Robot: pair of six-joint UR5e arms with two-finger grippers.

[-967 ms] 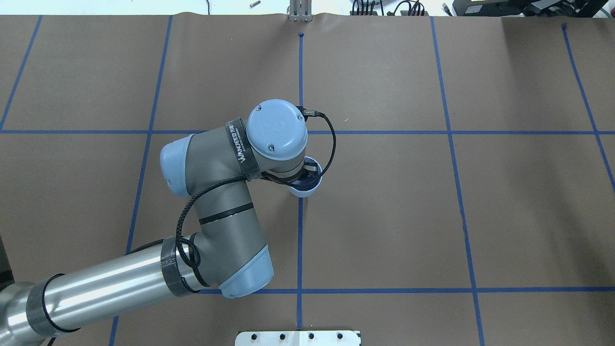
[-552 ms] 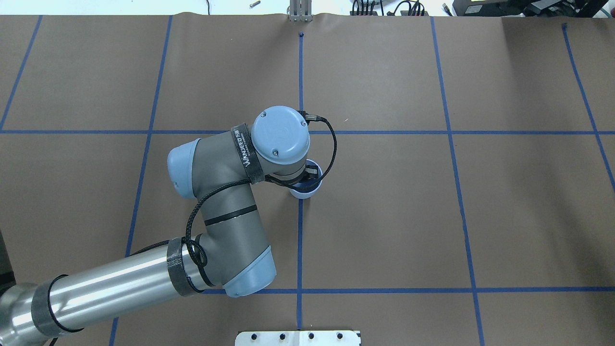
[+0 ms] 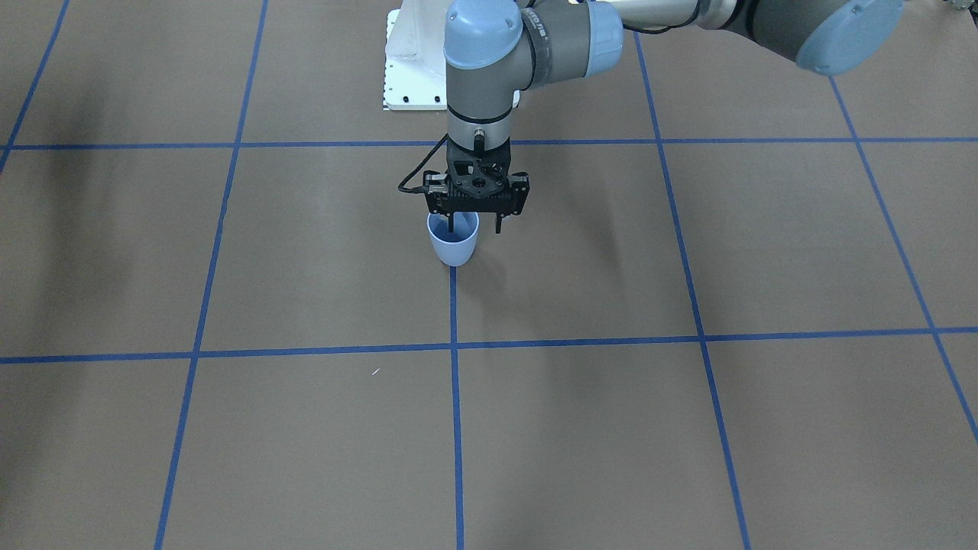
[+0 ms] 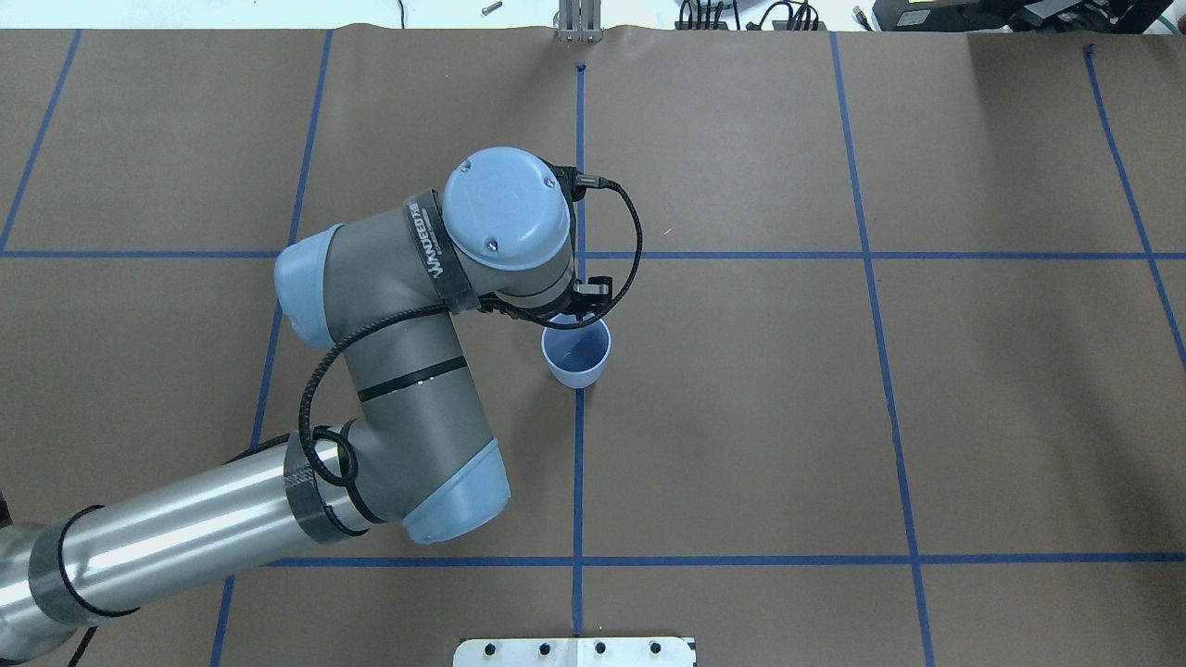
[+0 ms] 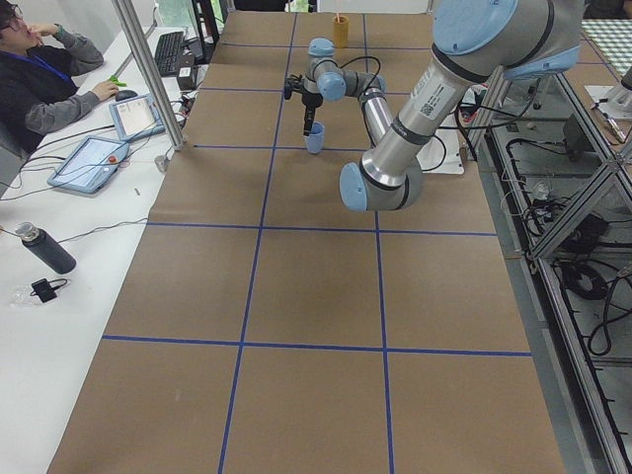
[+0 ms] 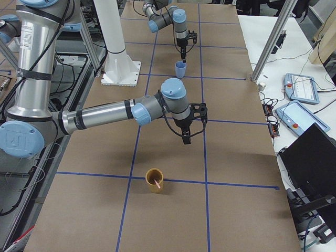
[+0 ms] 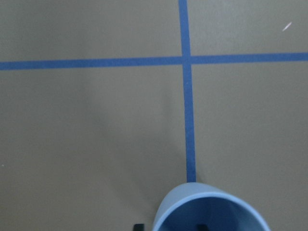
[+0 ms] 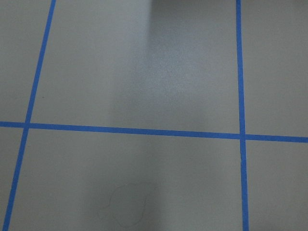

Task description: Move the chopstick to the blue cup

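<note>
While the left gripper (image 3: pixel 475 224) hangs right above the blue cup (image 3: pixel 454 244) with its fingers spread and nothing between them, the chopstick (image 6: pixel 157 183) is leaning inside the tan cup (image 6: pixel 153 190), way off toward the robot's right end of the table (image 4: pixel 834 417) and well apart from the blue one. One finger seems to sit over the blue cup's mouth and the other just outside its rim, but that's hard to call from the front. The blue cup stands upright on a blue tape line (image 4: pixel 577 463), with wide brown paper on every side. The right gripper (image 6: pixel 191 128) hovers above the table between the two cups, and I can't tell from that side view whether it's spread or closed.
</note>
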